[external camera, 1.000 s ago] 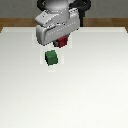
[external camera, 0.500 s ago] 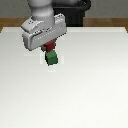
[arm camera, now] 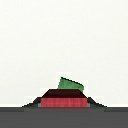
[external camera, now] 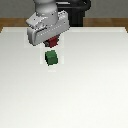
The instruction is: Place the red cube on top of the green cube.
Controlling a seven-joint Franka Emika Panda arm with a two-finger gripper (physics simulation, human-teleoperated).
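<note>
The red cube (external camera: 52, 42) is held between my gripper's (external camera: 52, 43) fingers, lifted above the white table. It sits just above and slightly behind the green cube (external camera: 51, 58), which rests on the table. In the wrist view the red cube (arm camera: 63, 97) fills the space between the dark fingertips (arm camera: 31, 105), and the green cube (arm camera: 70, 84) shows just beyond it, partly hidden. The gripper is shut on the red cube.
The white table (external camera: 95, 85) spreads all around the cubes. The robot's dark base (external camera: 80, 12) stands at the table's far edge, behind the arm.
My gripper has carried the red cube toward the exterior view's left and then raised it slightly, so that it hangs over the green cube. The green cube has not moved.
</note>
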